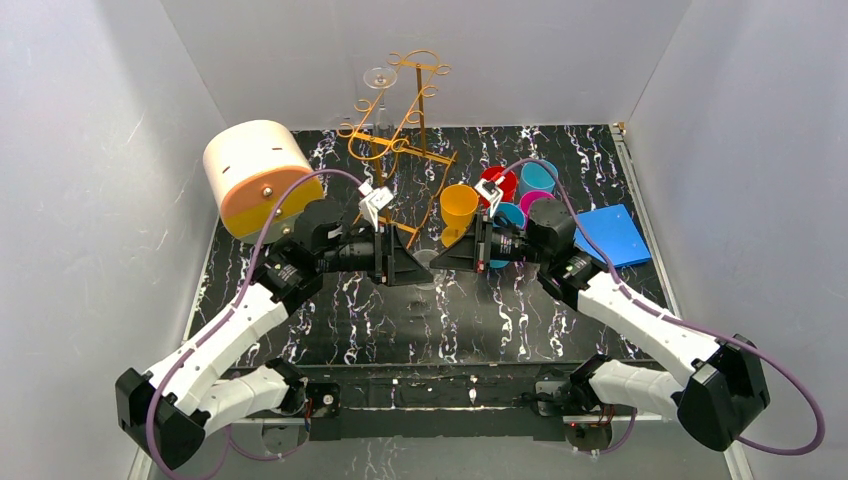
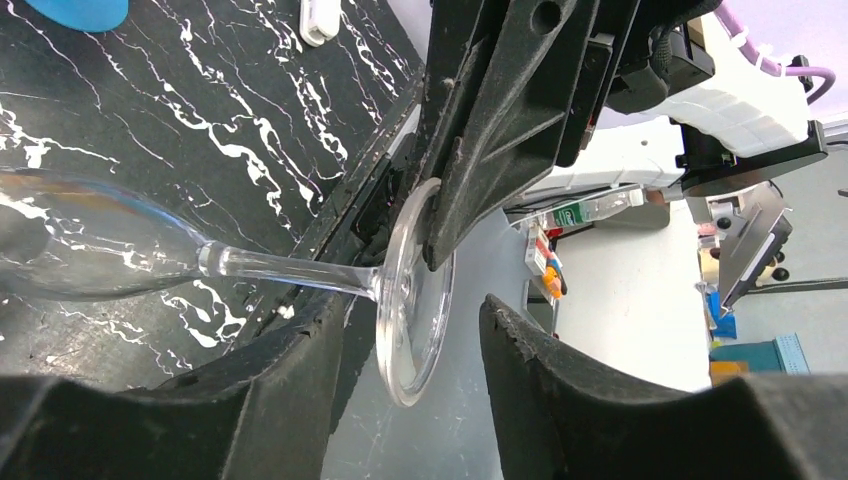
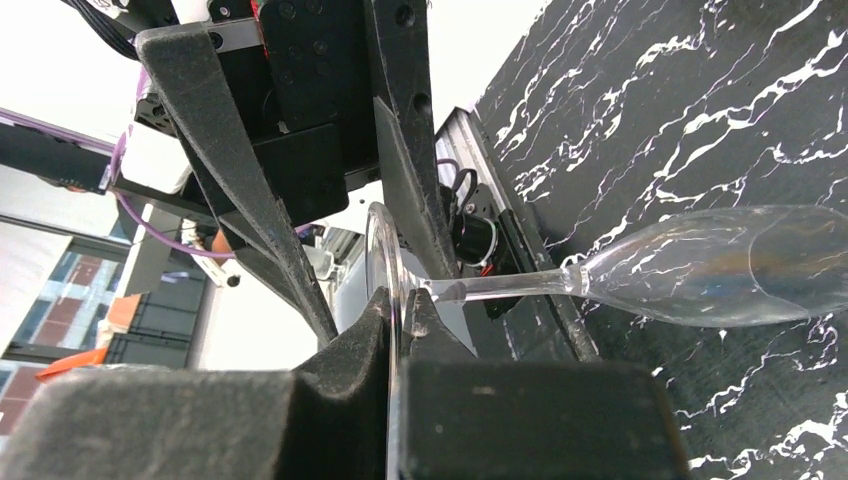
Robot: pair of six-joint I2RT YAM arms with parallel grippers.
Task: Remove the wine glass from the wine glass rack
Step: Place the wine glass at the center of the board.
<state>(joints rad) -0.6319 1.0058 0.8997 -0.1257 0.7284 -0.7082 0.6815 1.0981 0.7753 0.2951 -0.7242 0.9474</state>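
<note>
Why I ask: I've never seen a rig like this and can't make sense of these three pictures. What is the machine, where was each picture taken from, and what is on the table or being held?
These are two robot arms bolted to the near edge of a black, white-veined table. The wide picture looks down from above and behind them. The other two come from a camera on each wrist, so the dark wedges up close are that arm's own fingers.

On the table stand a tall golden-orange wire rack with a second clear glass hanging on it, a cream-and-orange cylindrical box, a cluster of coloured cups and a flat blue square.

The right gripper is pinched shut on the round foot of a clear wine glass, held upside down. The left gripper is open around that same foot.
</note>
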